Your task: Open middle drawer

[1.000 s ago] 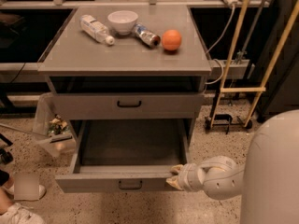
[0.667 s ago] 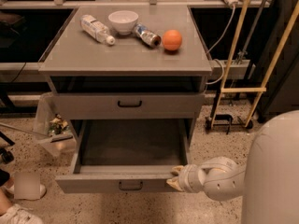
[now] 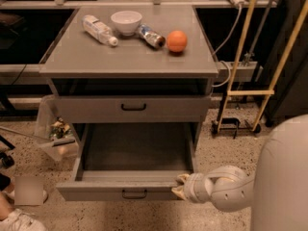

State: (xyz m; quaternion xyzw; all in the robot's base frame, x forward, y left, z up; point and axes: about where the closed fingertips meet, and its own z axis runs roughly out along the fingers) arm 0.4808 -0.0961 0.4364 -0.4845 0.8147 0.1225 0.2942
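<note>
Grey metal, the middle drawer [image 3: 137,150] is seen pulled far out below the closed top drawer [image 3: 96,109]. The gripper [image 3: 181,186] is placed at its front's right end; whether it grips cannot be told.

We note flat grey metal cabinet top [image 3: 86,57], four things on it, all toward back edge. Clear plastic bottle with white cap [image 3: 98,30] lies on side at back left, cap pointing front-right. White round bowl [image 3: 126,21] stands upright just right of it. Small silver and blue can [image 3: 150,36] lies on side, just right of bowl. Orange round thing [image 3: 177,41], ball or fruit we cannot tell, sits just beside that, rightmost. Gripper [image 3: 180,186] well below top, at right end of pulled-out grey middle drawer [image 3: 134,153] front.
</note>
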